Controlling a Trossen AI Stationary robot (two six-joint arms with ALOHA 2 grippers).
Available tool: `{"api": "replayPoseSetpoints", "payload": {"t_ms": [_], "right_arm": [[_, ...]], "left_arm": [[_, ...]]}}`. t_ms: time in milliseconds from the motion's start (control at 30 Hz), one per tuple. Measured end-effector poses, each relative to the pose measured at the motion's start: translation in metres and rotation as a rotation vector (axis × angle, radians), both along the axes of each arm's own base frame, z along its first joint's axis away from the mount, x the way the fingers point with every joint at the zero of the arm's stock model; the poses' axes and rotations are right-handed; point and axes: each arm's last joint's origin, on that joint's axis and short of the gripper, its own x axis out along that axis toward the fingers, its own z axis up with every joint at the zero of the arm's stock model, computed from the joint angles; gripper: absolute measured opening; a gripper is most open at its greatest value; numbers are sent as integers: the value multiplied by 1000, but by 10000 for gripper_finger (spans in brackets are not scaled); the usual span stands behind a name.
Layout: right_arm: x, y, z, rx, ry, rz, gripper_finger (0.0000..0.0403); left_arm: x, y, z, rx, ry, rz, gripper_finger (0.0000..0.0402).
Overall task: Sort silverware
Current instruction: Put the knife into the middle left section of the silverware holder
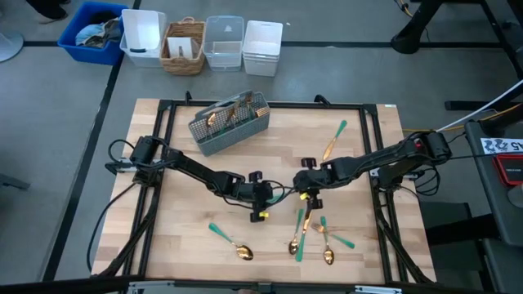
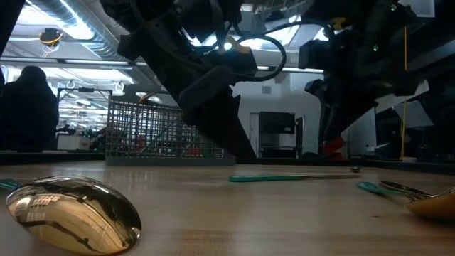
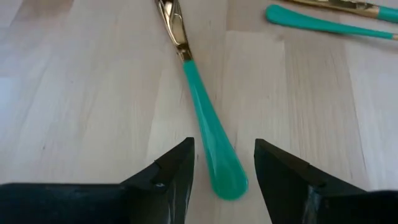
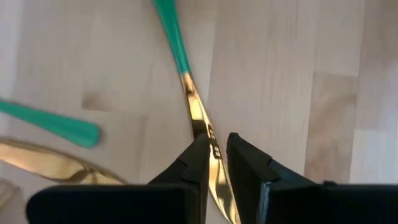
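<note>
Silverware: several gold-headed, teal-handled pieces lie loose on the wooden surface (image 1: 359,163); others already stand in the grey mesh caddy (image 1: 230,124), well apart from both hands.
Right hand (image 4: 214,155): its fingers are nearly pressed together above the gold blade of one piece (image 4: 198,115), not touching it; the piece lies flat on the surface and runs forward, away from the hand.
Left hand (image 3: 222,165): part open, low over the surface, with the rounded end of a teal handle (image 3: 214,146) lying between its fingers, not yet gripped.
Other pieces: a spoon (image 1: 231,242) lies on the near side of the left hand; a small cluster (image 1: 315,237) lies just near of the right hand; one piece (image 1: 333,140) lies beyond the right hand, toward the far edge.
Step in hand: picking, as I judge it; the right hand is still above its piece, the left is lined up.
Next move: the right hand needs a firm pinch and a clean lift, since the thin metal blade may slip; then a carry to the caddy. The left must close squarely on the handle.
</note>
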Motion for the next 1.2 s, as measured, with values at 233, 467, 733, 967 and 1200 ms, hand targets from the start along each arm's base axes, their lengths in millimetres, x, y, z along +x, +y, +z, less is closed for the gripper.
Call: {"api": "replayPoseSetpoints", "payload": {"t_ms": [233, 467, 733, 967, 1200], "right_arm": [[-5, -1, -1, -10, 49, 0, 58], [-5, -1, -1, -9, 44, 0, 58], [-4, -1, 0, -3, 37, 1, 58], [-4, 0, -1, 1, 38, 2, 58], [-3, 0, -2, 26, 36, -55, 58]], "left_arm": [[1, -1, -17, 9, 47, -1, 156], [2, -2, -27, 9, 68, 3, 150], [-1, -1, -30, -14, 118, 35, 87], [-3, 0, -31, -26, 134, 59, 50], [-4, -4, -31, 10, 126, 51, 32]]}}
